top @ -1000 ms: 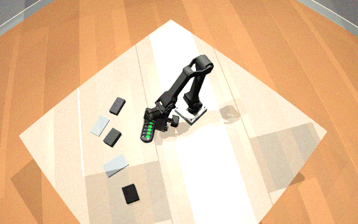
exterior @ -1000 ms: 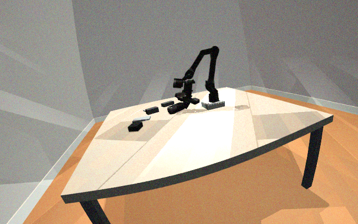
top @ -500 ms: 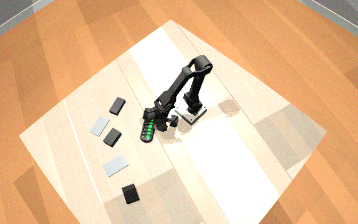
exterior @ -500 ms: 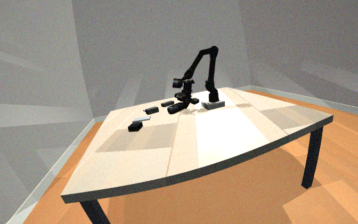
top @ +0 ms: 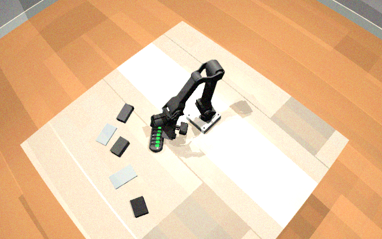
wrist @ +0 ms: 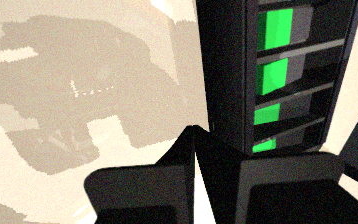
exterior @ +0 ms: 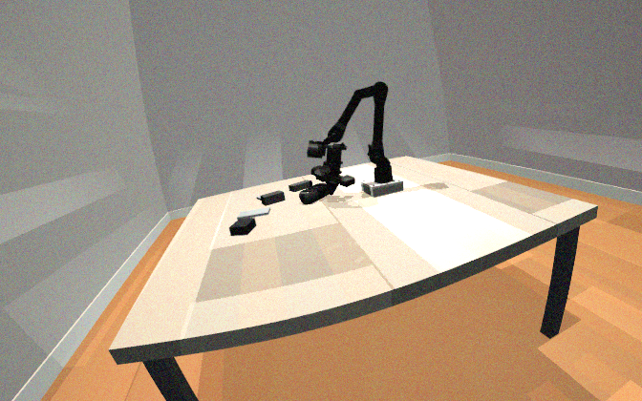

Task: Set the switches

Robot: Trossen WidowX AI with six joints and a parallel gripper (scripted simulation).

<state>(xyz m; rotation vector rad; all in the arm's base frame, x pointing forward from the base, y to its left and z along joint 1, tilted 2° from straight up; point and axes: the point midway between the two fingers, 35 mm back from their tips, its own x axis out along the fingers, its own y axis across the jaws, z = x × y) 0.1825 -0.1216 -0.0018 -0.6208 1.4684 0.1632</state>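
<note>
The dark grey controller unit point(top: 156, 149) point(exterior: 309, 196) point(wrist: 225, 75) lies on the bench beside the arm's hand, its switch face visible from above in the top view. Green ends show on several switches; the arm covers the unit's far end there, and the wrist view cuts off part of the row. The label is not visible. Whether the unit is slightly tilted I cannot tell. My gripper point(wrist: 192, 130) point(top: 171, 137) is shut and empty. Its tips are low, next to the unit's long side wall facing the arm base; whether they touch it is unclear.
Three dark blocks point(top: 125, 112) point(top: 119, 146) point(top: 138, 206) and two pale flat plates point(top: 106, 134) point(top: 123, 176) lie beyond the unit, on the side away from the arm base point(top: 203, 123) point(exterior: 382, 187). Bright light patches and shadows cross the bench.
</note>
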